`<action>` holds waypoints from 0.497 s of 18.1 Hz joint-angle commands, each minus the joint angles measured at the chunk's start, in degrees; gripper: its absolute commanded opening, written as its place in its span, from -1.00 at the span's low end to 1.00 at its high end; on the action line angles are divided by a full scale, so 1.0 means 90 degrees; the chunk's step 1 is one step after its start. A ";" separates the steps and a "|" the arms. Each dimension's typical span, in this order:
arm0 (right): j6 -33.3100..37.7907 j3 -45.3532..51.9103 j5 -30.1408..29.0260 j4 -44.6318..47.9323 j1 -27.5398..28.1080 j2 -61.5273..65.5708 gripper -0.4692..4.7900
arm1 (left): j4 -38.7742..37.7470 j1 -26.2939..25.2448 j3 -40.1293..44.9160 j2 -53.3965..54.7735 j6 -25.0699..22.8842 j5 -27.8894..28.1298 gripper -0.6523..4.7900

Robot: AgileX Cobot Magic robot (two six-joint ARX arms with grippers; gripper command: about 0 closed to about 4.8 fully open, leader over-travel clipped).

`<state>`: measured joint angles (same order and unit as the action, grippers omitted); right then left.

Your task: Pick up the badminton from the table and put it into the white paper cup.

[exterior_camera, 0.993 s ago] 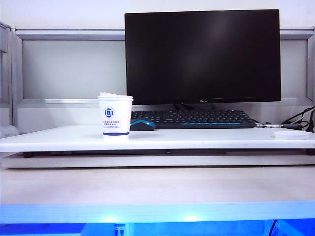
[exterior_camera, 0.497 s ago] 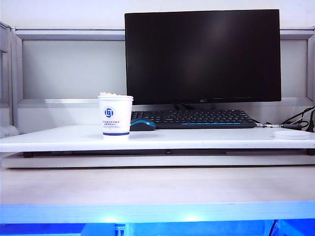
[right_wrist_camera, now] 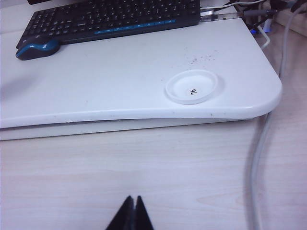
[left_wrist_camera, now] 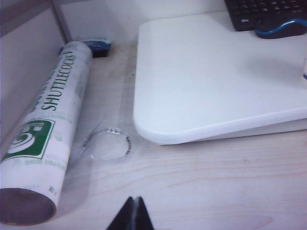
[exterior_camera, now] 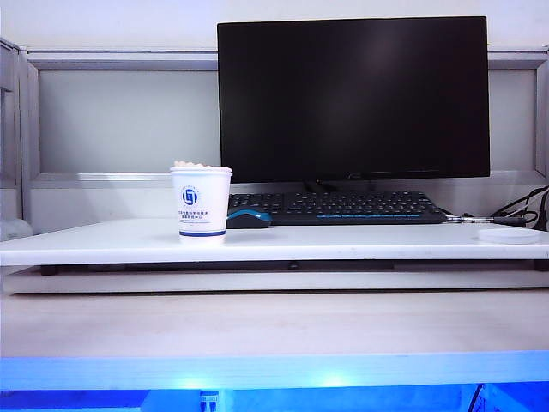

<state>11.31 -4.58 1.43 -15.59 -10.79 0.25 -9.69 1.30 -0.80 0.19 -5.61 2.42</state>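
Observation:
The white paper cup (exterior_camera: 202, 204), with a blue logo and a blue band, stands on the left part of the white table (exterior_camera: 343, 243). The badminton's cream-white feathers (exterior_camera: 190, 164) poke out just above the cup's rim; the rest of it is hidden inside. Neither arm shows in the exterior view. My left gripper (left_wrist_camera: 134, 199) is shut and empty over the wooden surface, in front of the table's left corner (left_wrist_camera: 206, 81). My right gripper (right_wrist_camera: 133, 197) is also shut and empty over the wood, in front of the table's right end (right_wrist_camera: 120, 72).
A black monitor (exterior_camera: 352, 99), keyboard (exterior_camera: 343, 206) and blue-black mouse (exterior_camera: 247, 218) sit behind the cup. A shallow white dish (right_wrist_camera: 192, 86) lies near the table's right corner, with a grey cable (right_wrist_camera: 261, 143) beside it. A shuttlecock tube (left_wrist_camera: 45, 129) and clear ring lid (left_wrist_camera: 106, 143) lie left.

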 commanded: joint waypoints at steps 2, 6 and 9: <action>-0.0117 0.0177 0.0015 0.0104 0.0002 -0.0019 -0.85 | -0.0114 -0.0002 0.0019 0.0002 -0.0070 0.0197 -0.78; -0.0333 0.0287 0.0017 0.0085 0.0002 -0.0019 -0.85 | -0.0107 -0.0002 0.0024 0.0002 -0.0066 0.0206 -0.78; -0.0481 0.0284 0.0019 0.0078 0.0002 -0.0019 -0.85 | -0.0109 -0.0002 0.0027 0.0002 -0.0022 0.0182 -0.78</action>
<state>7.49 -2.17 1.45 -14.83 -10.76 0.25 -9.89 1.30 -0.78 0.19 -6.00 3.73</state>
